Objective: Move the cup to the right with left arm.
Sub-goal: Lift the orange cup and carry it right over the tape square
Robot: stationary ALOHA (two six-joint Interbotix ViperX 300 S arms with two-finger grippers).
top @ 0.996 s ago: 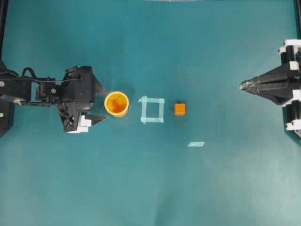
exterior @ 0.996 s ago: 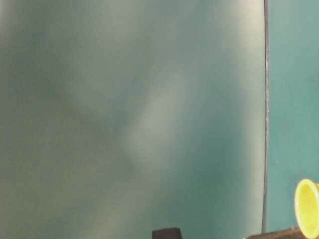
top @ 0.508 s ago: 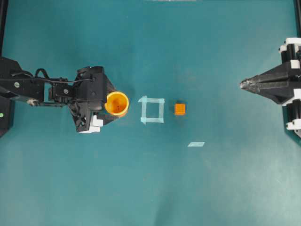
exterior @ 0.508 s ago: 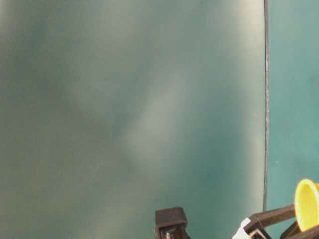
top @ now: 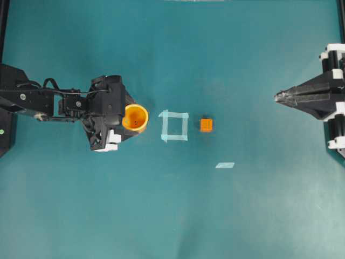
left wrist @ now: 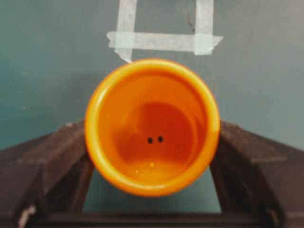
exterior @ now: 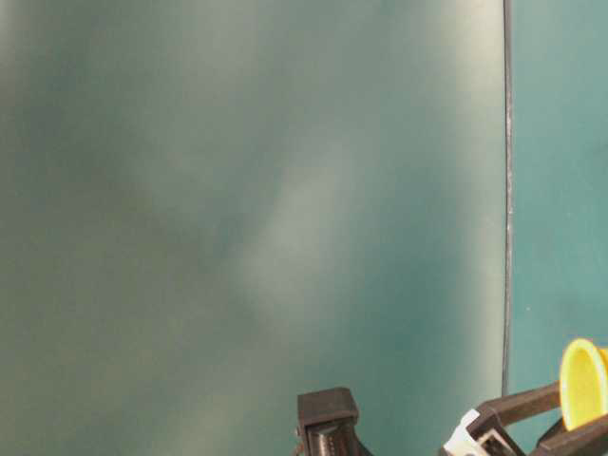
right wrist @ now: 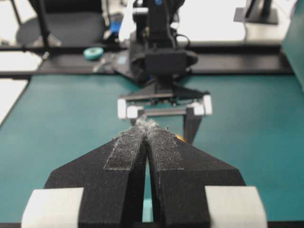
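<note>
The left claw (left wrist: 152,190) straddles the cup (top: 135,118), gripping it; an off-centre grip could tip it toward the tape square (top: 174,125).

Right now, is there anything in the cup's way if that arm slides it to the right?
Yes. Right of the cup comes a flat tape square, only a marking. Past it sits a small orange cube, roughly in the cup's line. A tape strip lies off to the side.
</note>
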